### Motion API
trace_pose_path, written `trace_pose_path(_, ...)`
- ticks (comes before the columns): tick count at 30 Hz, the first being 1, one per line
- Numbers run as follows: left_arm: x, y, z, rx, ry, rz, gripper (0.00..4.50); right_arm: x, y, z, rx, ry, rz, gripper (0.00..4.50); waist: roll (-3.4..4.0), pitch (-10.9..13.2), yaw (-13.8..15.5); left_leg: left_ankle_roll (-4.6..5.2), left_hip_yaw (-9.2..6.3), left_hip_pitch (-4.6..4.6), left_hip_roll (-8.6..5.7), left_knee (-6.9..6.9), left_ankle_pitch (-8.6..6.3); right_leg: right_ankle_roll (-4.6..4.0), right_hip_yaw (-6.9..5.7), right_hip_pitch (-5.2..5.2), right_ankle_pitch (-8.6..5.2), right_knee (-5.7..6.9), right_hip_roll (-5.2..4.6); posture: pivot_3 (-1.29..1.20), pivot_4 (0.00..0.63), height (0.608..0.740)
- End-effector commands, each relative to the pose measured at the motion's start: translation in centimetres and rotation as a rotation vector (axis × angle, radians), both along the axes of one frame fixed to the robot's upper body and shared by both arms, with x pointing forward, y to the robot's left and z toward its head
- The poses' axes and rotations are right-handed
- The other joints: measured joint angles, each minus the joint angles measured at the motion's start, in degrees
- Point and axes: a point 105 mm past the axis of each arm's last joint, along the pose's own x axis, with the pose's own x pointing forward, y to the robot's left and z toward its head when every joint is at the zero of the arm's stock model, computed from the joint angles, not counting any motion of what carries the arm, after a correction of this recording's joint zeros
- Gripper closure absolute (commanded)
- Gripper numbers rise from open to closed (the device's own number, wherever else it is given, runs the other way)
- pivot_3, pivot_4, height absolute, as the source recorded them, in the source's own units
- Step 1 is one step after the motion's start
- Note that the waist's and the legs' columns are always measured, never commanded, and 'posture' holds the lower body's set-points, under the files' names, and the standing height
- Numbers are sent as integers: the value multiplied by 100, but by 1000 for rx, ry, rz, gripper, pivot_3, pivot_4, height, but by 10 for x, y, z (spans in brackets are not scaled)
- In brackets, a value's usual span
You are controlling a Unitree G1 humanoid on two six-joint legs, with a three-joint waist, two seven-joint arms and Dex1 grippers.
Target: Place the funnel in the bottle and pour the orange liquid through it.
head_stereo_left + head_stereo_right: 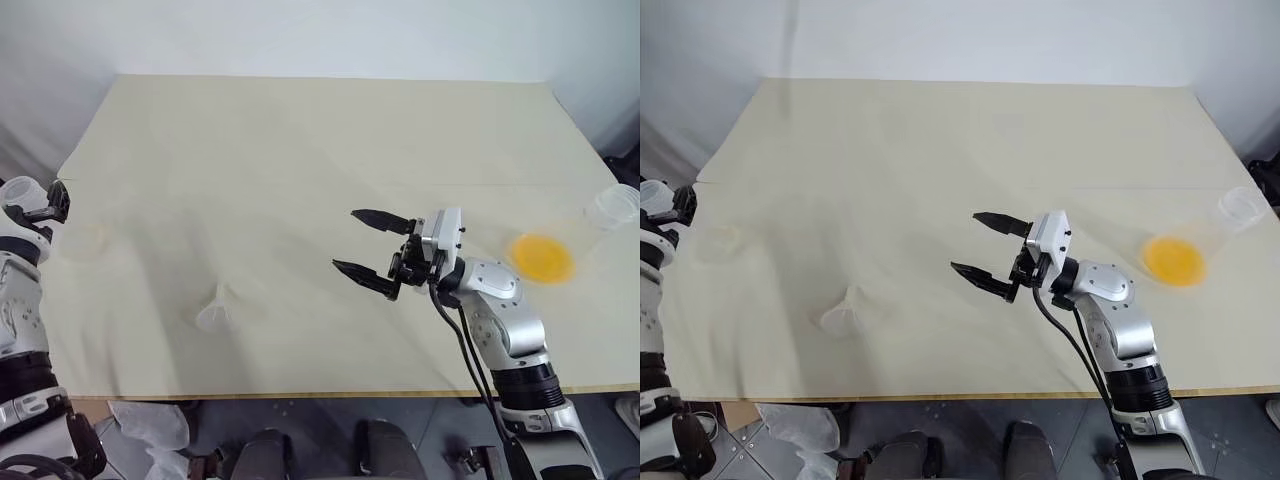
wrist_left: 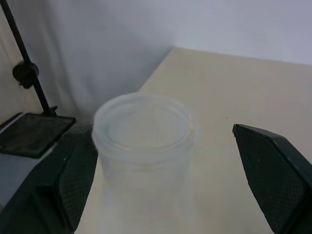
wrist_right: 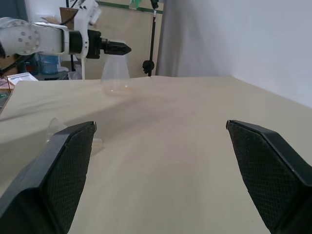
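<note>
Three things of the task stood well apart on the table (image 1: 300,150). The funnel (image 1: 215,312) lay on its side near the front edge, toward the left, with nothing touching it. The bottle (image 3: 115,75) stood upright near the left edge; in the left wrist view its wide neck (image 2: 145,127) was between the two fingers of the left gripper (image 3: 114,48), which were spread wide on both sides of it and not pressed on the glass as far as I could see. The orange liquid (image 1: 542,257) made a bright shallow pool in a clear flask that stood upright near the right edge, with its neck pointing up.

The right gripper (image 1: 370,247) hung over the middle of the table, its jaws wide apart and empty, pointing toward the left side.

In my judgement the step in hand was the reach for the bottle, before any work with the funnel. The next move would call for the left fingers to close on the neck without tipping the bottle, and for the right gripper to go down to the funnel, which is small and hard to see.
</note>
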Motion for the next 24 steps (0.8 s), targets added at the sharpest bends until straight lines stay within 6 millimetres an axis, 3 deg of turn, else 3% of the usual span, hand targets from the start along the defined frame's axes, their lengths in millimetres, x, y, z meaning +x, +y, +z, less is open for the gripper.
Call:
trace_pose_path(1, -1, 7, 15, 49, -11, 17, 0, -6, -1, 13, 31, -52, -2, 22, 0, 0, -5, 0, 1, 0, 0, 0, 0, 0, 0, -1, 0, 0, 0, 0, 150, 740)
trace_pose_path(5, 1, 7, 14, 43, -2, 12, 818, -6, -2, 13, 40, -56, -18, 0, 0, 0, 3, -1, 0, 0, 0, 1, 0, 0, 0, -1, 0, 3, -1, 0, 150, 740)
trace_pose_path(9, 2, 9, 12, 48, 15, 17, 2060, -7, -3, 13, 46, -58, -29, 0, 0, 0, 6, -1, -1, 0, 0, 2, 0, 0, 0, -1, 0, 4, -2, 0, 150, 740)
trace_pose_path(13, 7, -7, 29, 55, -100, -73, 2139, -7, -5, 13, 52, -66, -47, 0, -1, 0, 14, -1, -1, 0, 0, 3, 0, 0, -1, -1, 0, 5, -2, 0, 150, 740)
trace_pose_path(18, 15, -59, 66, 105, -311, -346, 2139, -7, -20, 14, 43, -87, -112, 0, -3, 0, 28, -1, -19, -16, -4, 13, 0, 0, -11, -1, 0, 5, -6, 0, 150, 740)
trace_pose_path(21, 25, -131, 81, 150, -339, -698, 2139, -11, -50, 8, -11, -81, -205, 0, -3, 0, 78, -1, -21, -37, -9, 18, 0, 0, -29, -3, 0, 4, -6, 0, 150, 740)
trace_pose_path(24, 26, -214, 64, 169, -212, -1121, 2139, -19, -83, -2, -76, -53, -306, 0, -3, 0, 168, 0, -13, -53, -14, 24, 0, 0, -41, -6, 0, 4, -7, 0, 150, 740)
